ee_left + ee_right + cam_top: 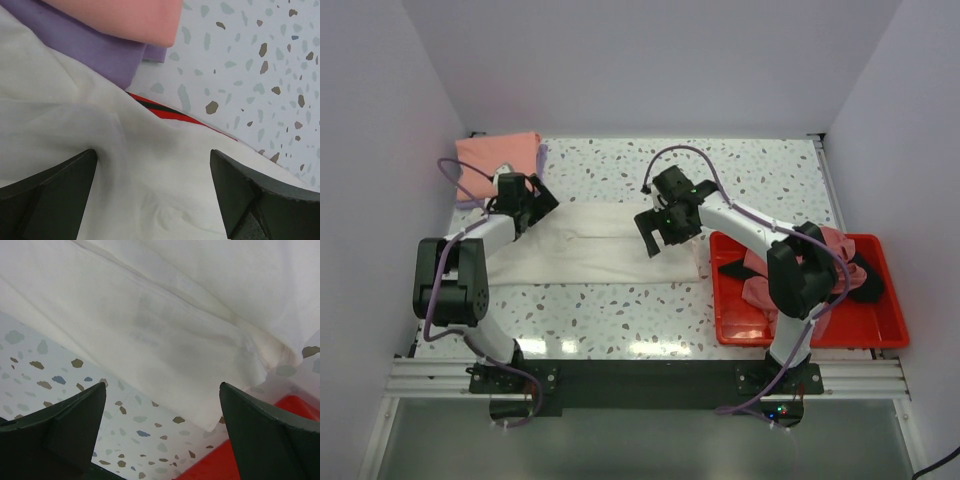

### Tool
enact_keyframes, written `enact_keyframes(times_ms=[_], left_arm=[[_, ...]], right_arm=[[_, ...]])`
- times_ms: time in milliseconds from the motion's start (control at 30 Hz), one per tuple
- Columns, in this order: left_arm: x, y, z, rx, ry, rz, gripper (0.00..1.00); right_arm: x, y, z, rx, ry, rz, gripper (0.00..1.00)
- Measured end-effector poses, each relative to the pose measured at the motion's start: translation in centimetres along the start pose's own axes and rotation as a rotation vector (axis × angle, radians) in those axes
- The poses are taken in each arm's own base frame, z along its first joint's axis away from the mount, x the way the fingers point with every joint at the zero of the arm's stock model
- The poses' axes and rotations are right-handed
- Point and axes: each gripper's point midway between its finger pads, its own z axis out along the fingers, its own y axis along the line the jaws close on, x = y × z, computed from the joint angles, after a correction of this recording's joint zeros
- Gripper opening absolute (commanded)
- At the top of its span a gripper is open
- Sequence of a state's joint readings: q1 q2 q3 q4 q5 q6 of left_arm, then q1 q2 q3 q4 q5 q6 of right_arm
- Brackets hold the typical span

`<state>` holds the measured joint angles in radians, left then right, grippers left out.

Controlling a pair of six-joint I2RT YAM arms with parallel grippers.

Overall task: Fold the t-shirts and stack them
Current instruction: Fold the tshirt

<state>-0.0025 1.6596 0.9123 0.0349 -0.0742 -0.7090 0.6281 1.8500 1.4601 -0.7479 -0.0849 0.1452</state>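
Note:
A large cream-white t-shirt [600,245] lies flat across the middle of the table. My left gripper [538,203] is open above its far left corner; in the left wrist view [152,192] the cream cloth [75,130] lies between the fingers, with a red stripe [167,112] showing at its edge. My right gripper [655,235] is open over the shirt's right edge; the right wrist view [162,415] shows the cream hem [175,320] just ahead of the fingers. A folded salmon-pink t-shirt [498,160] lies on a lavender one [542,156] at the back left.
A red plastic tray [800,340] at the right holds crumpled dusty-rose [835,245] and black [868,282] shirts. Its corner [245,460] shows close to the right gripper. The pink [120,17] and lavender [100,50] stack lies just beyond the left gripper. Walls enclose the table.

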Motion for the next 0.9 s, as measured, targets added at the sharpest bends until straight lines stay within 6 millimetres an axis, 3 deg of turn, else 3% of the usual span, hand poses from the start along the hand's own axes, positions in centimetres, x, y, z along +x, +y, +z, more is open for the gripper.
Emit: enact_keyframes(times_ms=[133,333,533,700,900], left_arm=[[0.6,-0.5,0.5,0.009,0.017,0.038,1.00],[-0.4,-2.5,0.1,0.052,-0.010,0.116,1.00],[-2.2,-4.9,-1.9,0.087,-0.077,0.172,1.00],[-3.4,-4.0,-3.6,0.026,-0.116,0.180,1.00],[-2.6,-1.6,-5.1,-0.042,-0.117,0.167,1.00]], right_arm=[[0.0,-0.3,0.2,0.016,0.002,-0.003,0.99],[0.0,-0.4,0.2,0.020,0.000,-0.005,0.99],[-1.0,-0.4,-0.2,0.028,-0.025,-0.006,0.99],[-2.1,-0.5,-0.7,0.038,-0.057,-0.006,0.99],[-4.6,-0.4,-0.3,0.036,-0.096,0.008,0.99]])
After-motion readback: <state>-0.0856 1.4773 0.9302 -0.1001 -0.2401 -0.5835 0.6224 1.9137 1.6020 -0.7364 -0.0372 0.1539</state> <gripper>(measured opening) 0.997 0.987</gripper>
